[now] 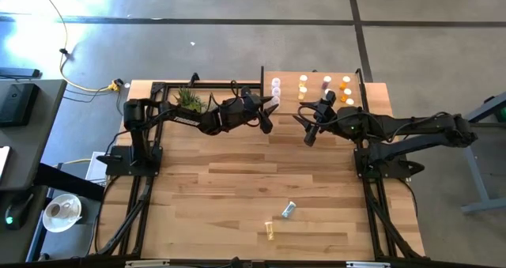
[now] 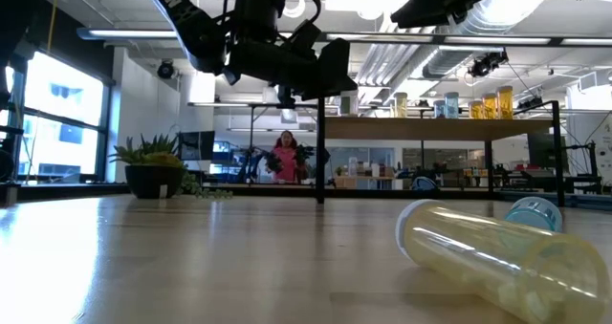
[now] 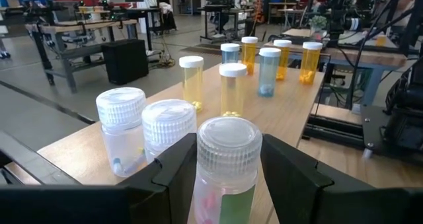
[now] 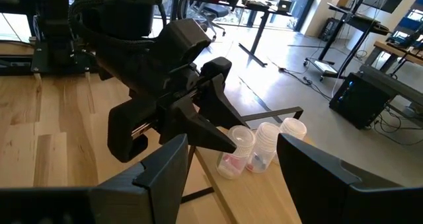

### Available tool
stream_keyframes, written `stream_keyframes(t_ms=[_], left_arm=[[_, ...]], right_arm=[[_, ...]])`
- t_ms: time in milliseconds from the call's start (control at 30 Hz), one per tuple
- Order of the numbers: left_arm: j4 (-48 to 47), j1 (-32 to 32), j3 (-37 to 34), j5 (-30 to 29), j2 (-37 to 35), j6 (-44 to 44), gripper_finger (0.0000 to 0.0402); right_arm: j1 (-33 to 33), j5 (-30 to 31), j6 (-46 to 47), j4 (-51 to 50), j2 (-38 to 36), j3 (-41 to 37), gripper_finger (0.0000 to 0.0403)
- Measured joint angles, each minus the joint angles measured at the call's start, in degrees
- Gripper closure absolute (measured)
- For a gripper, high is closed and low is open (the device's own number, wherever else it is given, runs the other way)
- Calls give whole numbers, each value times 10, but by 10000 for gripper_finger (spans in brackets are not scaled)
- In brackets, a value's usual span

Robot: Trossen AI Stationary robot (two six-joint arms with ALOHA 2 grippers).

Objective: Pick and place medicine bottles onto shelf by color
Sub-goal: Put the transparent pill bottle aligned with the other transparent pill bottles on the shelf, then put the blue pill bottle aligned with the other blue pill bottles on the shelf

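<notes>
The shelf (image 1: 288,84) stands at the table's far edge with medicine bottles upright on it: two clear ones (image 3: 121,128) at its left end, then yellow (image 3: 192,82), pale blue (image 3: 269,71) and orange (image 3: 311,62). A third clear bottle (image 3: 228,164) with pink pills stands upright on the shelf's left end, between the fingers of my left gripper (image 1: 271,103), which reaches in level from the table's left. My right gripper (image 1: 305,124) hangs open above the table just in front of the shelf, holding nothing. My left gripper's fingers (image 3: 175,174) stand close on either side of the clear bottle's white cap (image 3: 230,139), level with it; I cannot tell whether they touch it. The bottle stands upright on its base on the shelf.
A pale blue bottle (image 1: 288,209) and a yellow bottle (image 1: 270,232) lie on their sides near the table's front edge. A potted plant (image 1: 188,100) stands at the far left, behind my left arm. A person shows in the room beyond the table.
</notes>
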Motion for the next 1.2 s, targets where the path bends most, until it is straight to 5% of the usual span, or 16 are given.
stream_keyframes(t_ms=[500, 1200], left_arm=[[0, 0, 0, 0, 0, -11, 166], [-75, -2, 0, -2, -80, 59, 164]], right_arm=[[0, 0, 0, 0, 0, 0, 179], [0, -4, 2, -19, 0, 0, 179]])
